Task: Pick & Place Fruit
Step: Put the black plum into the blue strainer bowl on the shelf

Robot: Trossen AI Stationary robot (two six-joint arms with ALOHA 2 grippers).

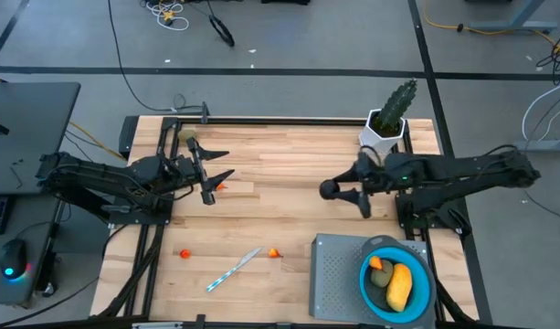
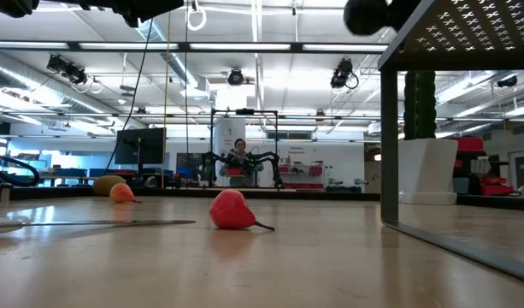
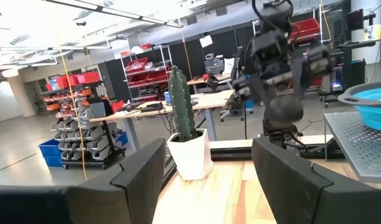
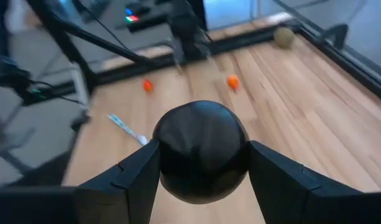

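The right gripper (image 4: 202,163) clamps the black ball (image 4: 201,151) above the table's (image 1: 289,160) middle; the left gripper (image 1: 216,172), apparently empty, gapes near its left edge.

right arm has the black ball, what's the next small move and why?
Probably swing the right gripper toward the blue bowl on the grey stand. It is shut on the black ball above the bare table, well short of the bowl, which already holds the yellow fruit. The left gripper waits open at the far left, out of that path.
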